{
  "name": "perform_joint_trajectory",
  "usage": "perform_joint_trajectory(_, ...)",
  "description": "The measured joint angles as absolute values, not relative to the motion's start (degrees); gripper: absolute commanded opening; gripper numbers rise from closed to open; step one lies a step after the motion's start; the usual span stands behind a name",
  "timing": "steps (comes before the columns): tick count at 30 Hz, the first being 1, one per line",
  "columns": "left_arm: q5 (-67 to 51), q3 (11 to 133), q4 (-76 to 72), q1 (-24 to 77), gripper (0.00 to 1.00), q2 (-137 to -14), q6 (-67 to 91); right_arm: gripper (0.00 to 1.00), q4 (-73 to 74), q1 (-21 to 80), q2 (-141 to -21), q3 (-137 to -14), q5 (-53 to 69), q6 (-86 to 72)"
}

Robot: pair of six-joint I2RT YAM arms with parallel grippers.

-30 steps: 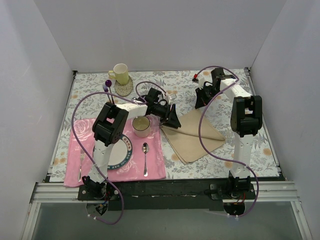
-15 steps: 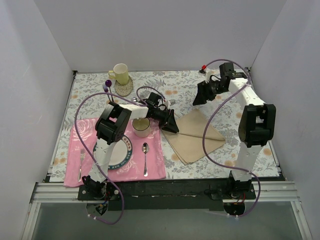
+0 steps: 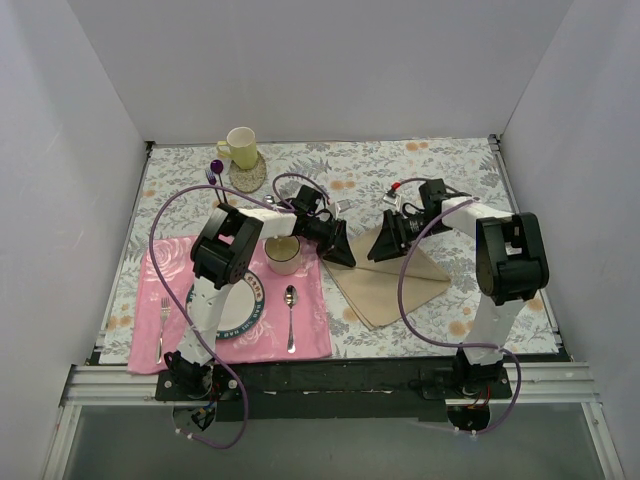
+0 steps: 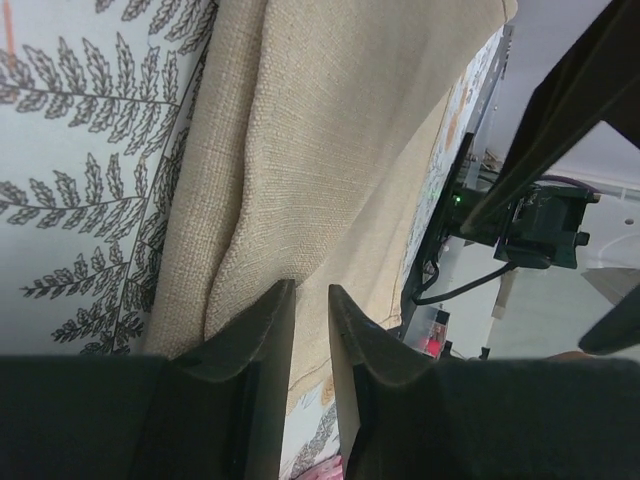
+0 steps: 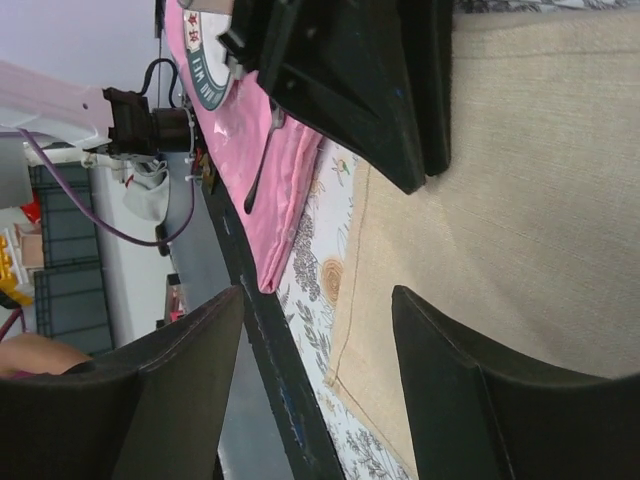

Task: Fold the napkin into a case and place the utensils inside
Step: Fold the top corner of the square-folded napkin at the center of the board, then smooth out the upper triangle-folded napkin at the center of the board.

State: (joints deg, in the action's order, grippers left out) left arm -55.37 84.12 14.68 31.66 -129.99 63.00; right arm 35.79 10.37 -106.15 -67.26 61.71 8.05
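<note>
The beige napkin [image 3: 388,277] lies folded on the grey floral tablecloth, right of the pink placemat [image 3: 175,262]. My left gripper [image 3: 343,255] sits low at its left corner. In the left wrist view the jaws [image 4: 311,288] stand a narrow gap apart over a raised fold of napkin [image 4: 330,150], with nothing between them. My right gripper [image 3: 378,250] hovers open over the napkin's upper middle, facing the left one; its wide jaws [image 5: 318,292] frame bare napkin [image 5: 540,200]. The small spoon [image 3: 290,312] and fork [image 3: 162,325] lie on the placemat.
On the placemat stand a plate [image 3: 243,310] and a cream cup [image 3: 283,253]. At the back left are a yellow mug [image 3: 240,147] on a coaster and a purple-handled fork [image 3: 215,172]. White walls enclose the table on three sides.
My right gripper opened, rose at the back right, then came toward the front and slightly left over the napkin's middle. My left jaws narrowed at the napkin's left corner.
</note>
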Motion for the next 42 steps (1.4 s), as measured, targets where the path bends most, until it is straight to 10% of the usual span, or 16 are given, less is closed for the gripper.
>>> perform_joint_trajectory(11, -55.31, 84.14, 15.4, 31.44, 0.0, -130.82, 63.35, 0.65, 32.91, 6.72, -114.02, -60.88, 62.04, 10.28)
perform_joint_trajectory(42, -55.7, 84.79, 16.12, 31.33, 0.0, -131.41, 64.18, 0.5, 60.64, -15.64, -122.34, -61.3, 63.07, 37.5)
